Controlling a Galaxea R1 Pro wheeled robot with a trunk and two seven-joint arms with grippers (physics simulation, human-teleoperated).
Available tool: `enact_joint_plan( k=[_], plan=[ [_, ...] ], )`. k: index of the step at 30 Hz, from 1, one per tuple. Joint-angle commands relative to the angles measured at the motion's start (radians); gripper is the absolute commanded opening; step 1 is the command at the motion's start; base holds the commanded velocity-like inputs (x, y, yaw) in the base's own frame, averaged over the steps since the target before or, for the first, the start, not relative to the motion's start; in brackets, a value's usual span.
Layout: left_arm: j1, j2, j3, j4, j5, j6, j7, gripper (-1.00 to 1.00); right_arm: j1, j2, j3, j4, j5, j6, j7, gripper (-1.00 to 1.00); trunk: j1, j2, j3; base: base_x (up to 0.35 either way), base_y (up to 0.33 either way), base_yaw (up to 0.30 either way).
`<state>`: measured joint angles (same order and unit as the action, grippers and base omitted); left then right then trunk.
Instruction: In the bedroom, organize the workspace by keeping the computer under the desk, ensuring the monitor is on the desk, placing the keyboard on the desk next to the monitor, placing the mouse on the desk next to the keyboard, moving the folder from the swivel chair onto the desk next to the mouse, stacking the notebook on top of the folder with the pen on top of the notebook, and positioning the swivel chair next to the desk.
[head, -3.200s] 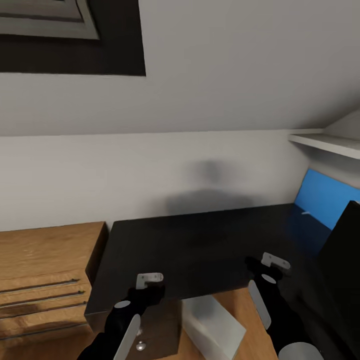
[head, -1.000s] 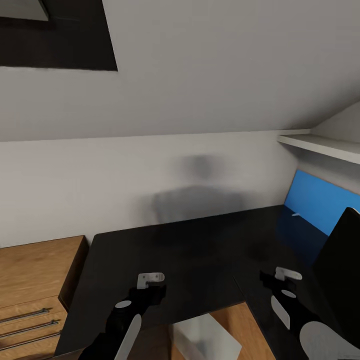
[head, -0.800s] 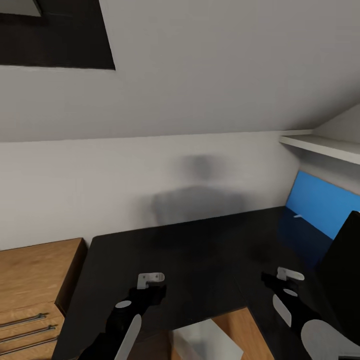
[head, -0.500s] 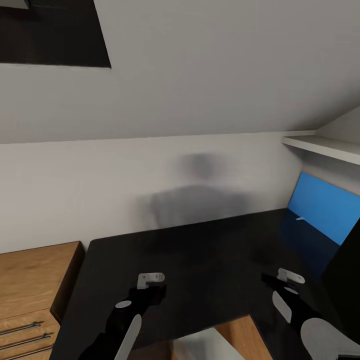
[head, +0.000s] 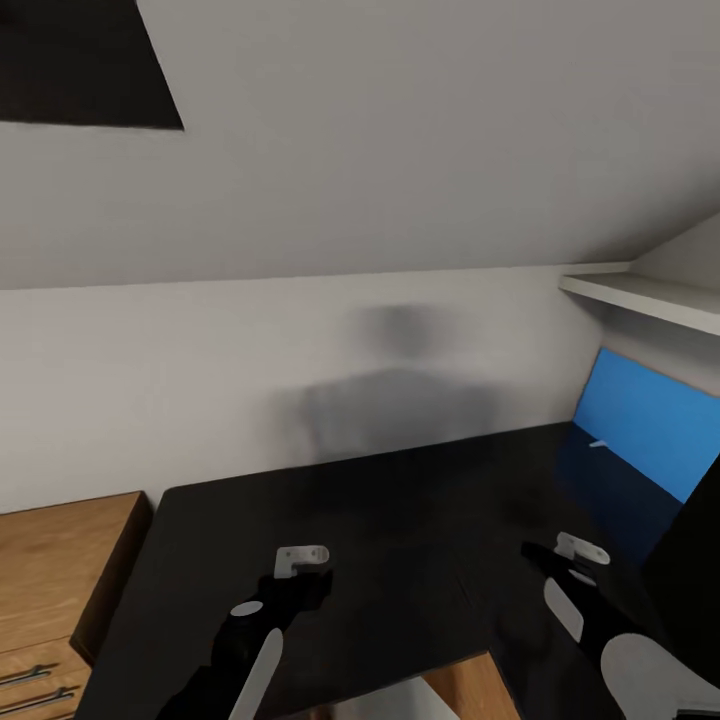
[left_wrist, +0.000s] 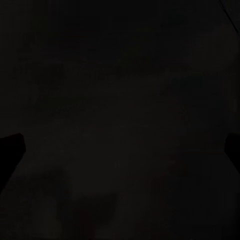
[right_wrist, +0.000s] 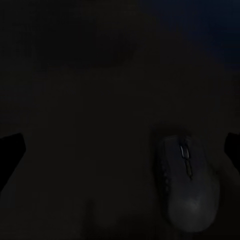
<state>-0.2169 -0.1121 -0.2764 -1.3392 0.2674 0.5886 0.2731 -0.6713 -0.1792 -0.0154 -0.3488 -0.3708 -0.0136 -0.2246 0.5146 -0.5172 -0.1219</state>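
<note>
The black-topped desk (head: 380, 520) spreads out in front of me in the head view, its blue back panel (head: 640, 420) at the right. The monitor (head: 695, 570) shows as a black slab at the right edge. Both grippers hover over the desk's near part: the left gripper (head: 300, 568) toward the middle, the right gripper (head: 572, 558) close to the monitor. In the right wrist view the dark mouse (right_wrist: 190, 192) lies on the desk just beyond the open right gripper (right_wrist: 120, 150). The left gripper (left_wrist: 120, 150) is open over bare black desk. A pale sliver of the computer (head: 385, 708) peeks out below the desk's front edge.
A low light-wood cabinet (head: 50, 580) with drawer handles stands left of the desk. A white shelf (head: 650, 298) juts from the wall at upper right. A small white object (head: 598, 443) lies by the blue panel. The grey wall slopes overhead, with a dark-framed skylight (head: 80, 70).
The whole head view has shifted: the desk fills more of it, the wood cabinet has slid left and the computer has sunk to the bottom edge. The left arm holds the same pose, but the right arm has moved out to the right.
</note>
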Motion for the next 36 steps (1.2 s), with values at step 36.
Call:
enact_joint_plan(
  k=[36],
  plan=[
    [-0.001,0.000,0.007,-0.043,0.015,0.007,0.009,1.00,-0.001,0.018,0.001,-0.065,-0.010,0.001,-0.006,1.00,0.001,-0.002,0.000,0.002,-0.002,-0.020]
  ],
)
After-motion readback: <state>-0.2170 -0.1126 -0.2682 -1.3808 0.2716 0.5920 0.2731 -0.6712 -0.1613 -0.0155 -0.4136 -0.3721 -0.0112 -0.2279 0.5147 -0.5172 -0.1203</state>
